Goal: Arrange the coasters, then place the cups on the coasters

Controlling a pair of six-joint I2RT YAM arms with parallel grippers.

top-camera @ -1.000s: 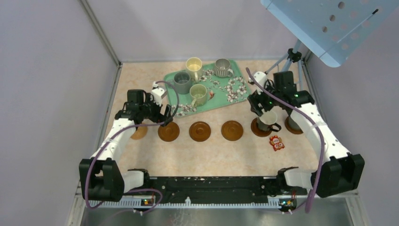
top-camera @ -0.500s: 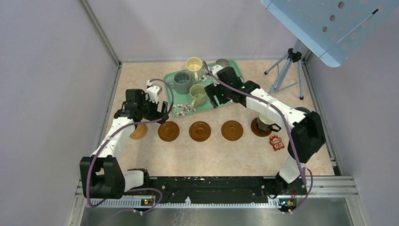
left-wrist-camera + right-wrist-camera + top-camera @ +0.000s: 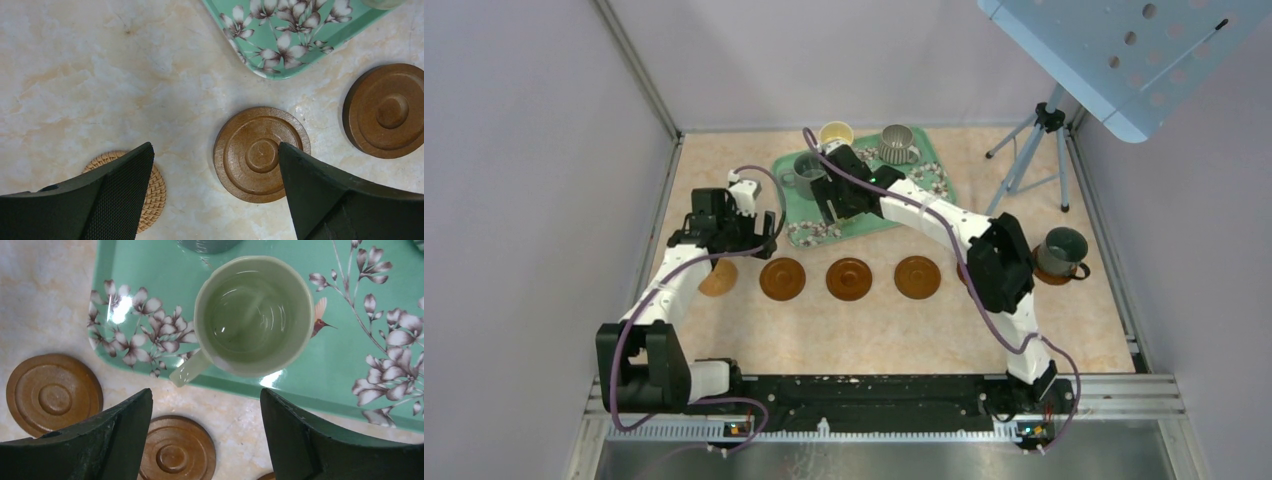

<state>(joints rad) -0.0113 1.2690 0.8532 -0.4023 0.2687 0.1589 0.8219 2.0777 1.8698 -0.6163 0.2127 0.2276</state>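
Hovering with its jaws spread and empty, the right gripper [image 3: 205, 396] lines up over the pale green mug [image 3: 252, 315], apparently to grasp it. The mug stands upright on the floral tray [image 3: 150, 270], handle toward the tray's edge. The left gripper [image 3: 215, 148], likewise released, hangs over a brown coaster [image 3: 261, 153] beside the woven tan coaster [image 3: 159, 192]. The grey mug [image 3: 207, 244] crowds just behind. The dark grey-green mug [image 3: 1061, 250] already sits on the far-right coaster [image 3: 1044, 276].
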